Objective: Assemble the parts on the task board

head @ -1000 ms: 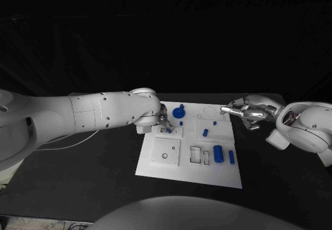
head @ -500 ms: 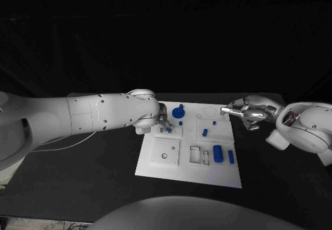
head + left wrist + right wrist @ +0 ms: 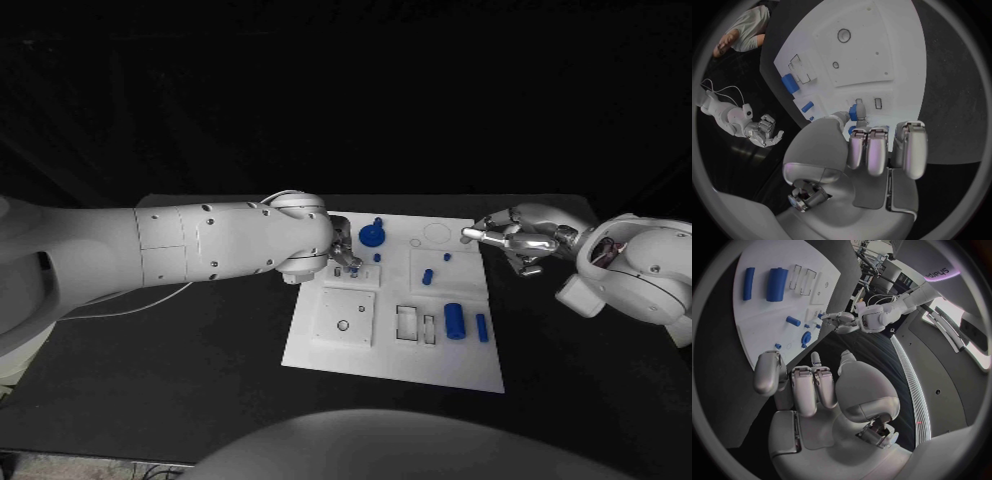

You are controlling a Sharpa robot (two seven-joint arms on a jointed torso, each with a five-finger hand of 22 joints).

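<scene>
The white task board [image 3: 332,350] lies mid-table. My left hand [image 3: 342,259] hovers over its far-left corner region and pinches a small blue part [image 3: 858,111] between thumb and a fingertip, just above the board beside a small slot [image 3: 877,103]. My right hand [image 3: 509,238] hangs off the board's far right corner, fingers curled in with nothing in them; the right wrist view shows its curled fingers [image 3: 806,386]. On the board sit a blue round knob [image 3: 372,236], a thick blue cylinder [image 3: 456,320], a slim blue bar [image 3: 482,327] and small blue pegs [image 3: 430,274].
A raised square plate with a hole [image 3: 346,318] and two rectangular slots [image 3: 410,322] take up the board's near half. Black table [image 3: 173,360] surrounds the board. A thin white cable [image 3: 137,300] runs along the table to the left.
My left arm has swung slightly, its hand staying at the same spot over the board with the small part. The right hand has barely shifted.
</scene>
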